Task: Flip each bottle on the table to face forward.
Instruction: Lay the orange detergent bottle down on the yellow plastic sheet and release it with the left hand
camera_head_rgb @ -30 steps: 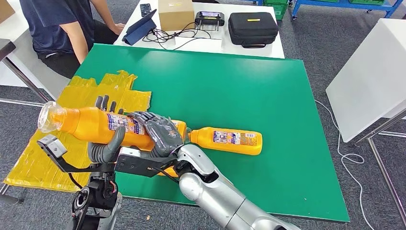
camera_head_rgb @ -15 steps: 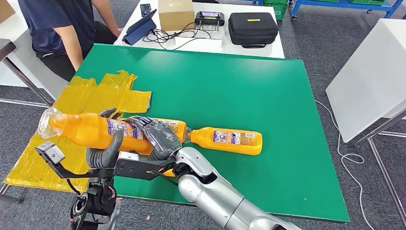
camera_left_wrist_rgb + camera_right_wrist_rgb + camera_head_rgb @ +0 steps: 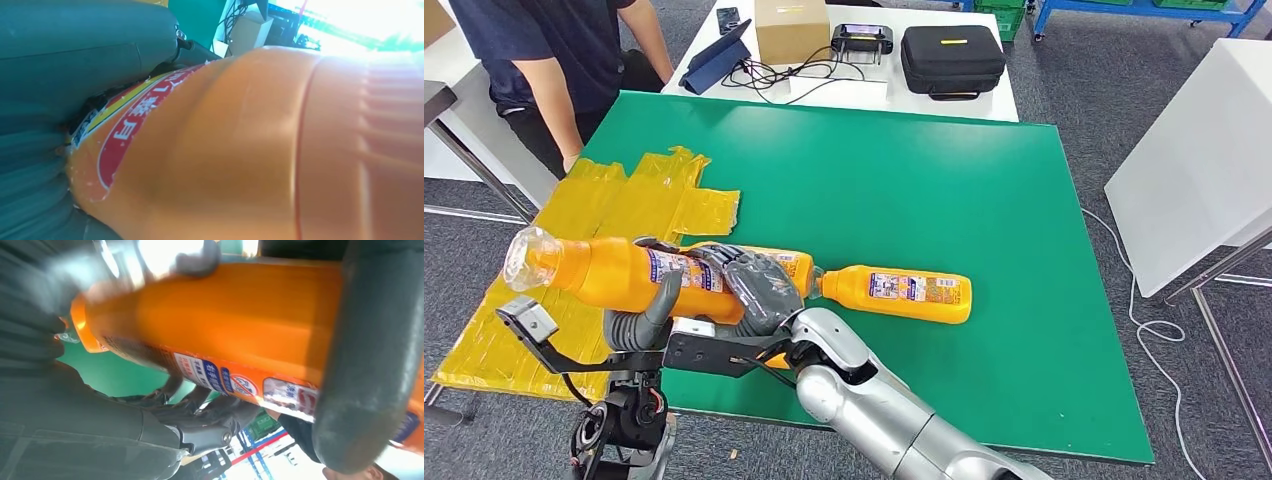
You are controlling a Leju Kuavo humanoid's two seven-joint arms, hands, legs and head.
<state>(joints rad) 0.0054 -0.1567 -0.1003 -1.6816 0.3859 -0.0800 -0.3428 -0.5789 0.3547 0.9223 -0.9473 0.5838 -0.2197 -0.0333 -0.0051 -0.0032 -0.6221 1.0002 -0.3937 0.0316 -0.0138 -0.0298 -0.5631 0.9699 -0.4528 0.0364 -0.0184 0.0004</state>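
Now, operator, your status by item:

Held bottle: you have an orange bottle lifted off the near left corner of the table, lying roughly level, its clear-capped end out past the table's left edge and over the yellow sheet.

Left hand: your thumb comes up across the bottle's front just beside the label, and dark fingertips show over its far side, so this hand grips the bottle from below. Your left wrist view shows the orange body pressed close against the grey hand cover.

Right hand: it wraps over the top of the same bottle toward its base end, fingers curled around the body. In your right wrist view a thick grey thumb crosses the orange body.

Second bottle: it lies on its side on the green table, just right of your right hand, label up, cap end pointing toward the held bottle's base.

Person: sits at the table's far left corner, one arm hanging down.
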